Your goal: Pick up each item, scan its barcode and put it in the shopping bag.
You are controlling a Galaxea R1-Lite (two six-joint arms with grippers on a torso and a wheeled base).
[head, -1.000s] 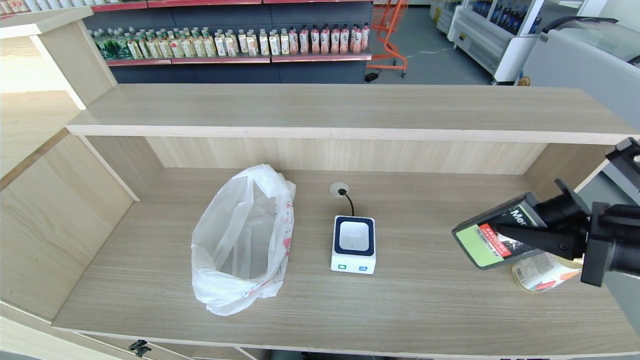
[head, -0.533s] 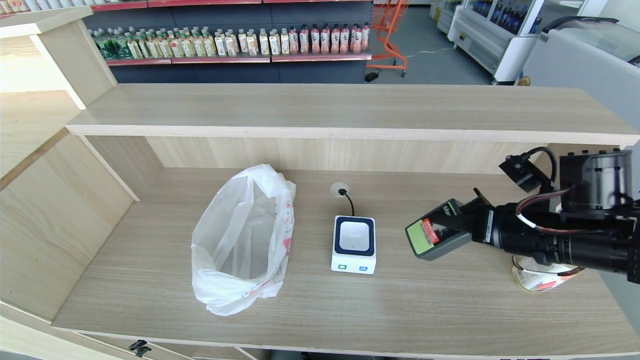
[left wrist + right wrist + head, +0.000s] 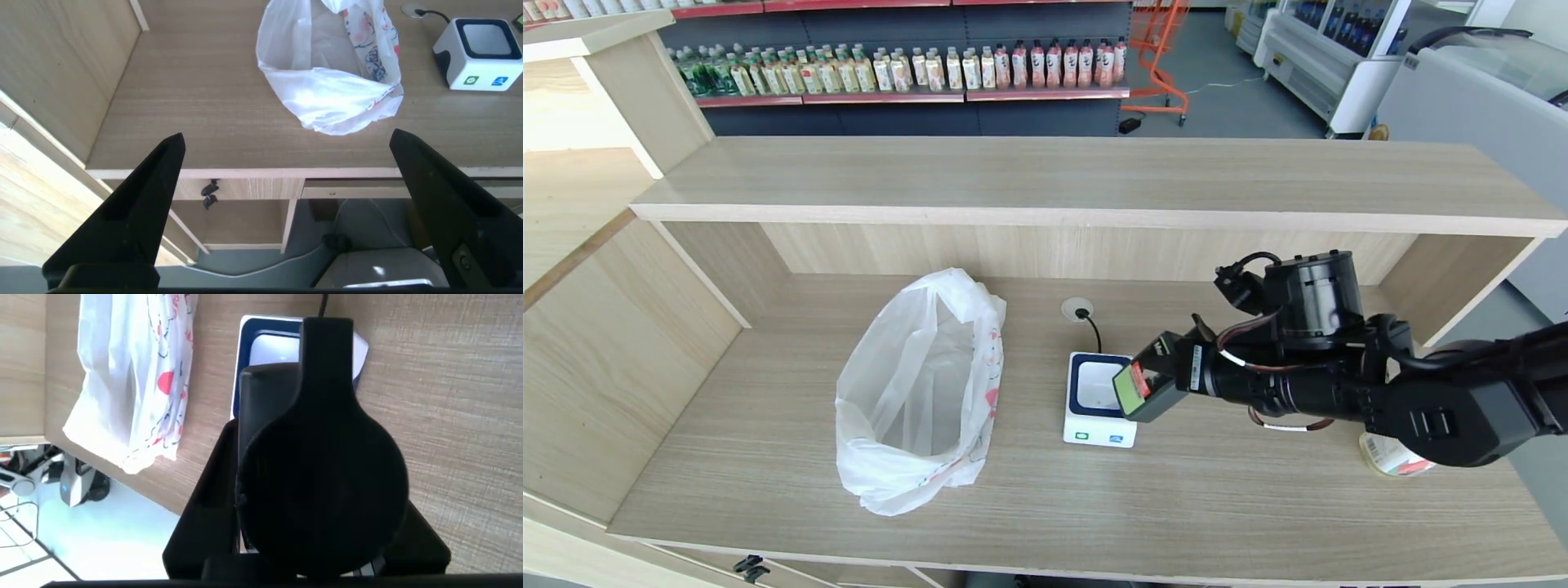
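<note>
While the right arm stretches in over the pale wood-grain counter (image 3: 1176,506), the right gripper (image 3: 1172,367) is clamped on a small dark rectangular box with a green-and-red label (image 3: 1142,388), holding it tilted in the air just above the right-hand part of the white cube-shaped barcode scanner with the dark blue top (image 3: 1093,392). The crumpled translucent white plastic shopping bag with red print (image 3: 919,392) lies gaping on the counter left of the scanner, apart from it, and a light-labelled container (image 3: 1392,464) sits near the counter's right end, mostly hidden by the arm. The left gripper (image 3: 286,143) hangs with its fingers spread wide and nothing between them, held back in front of the counter, short of its front edge.
</note>
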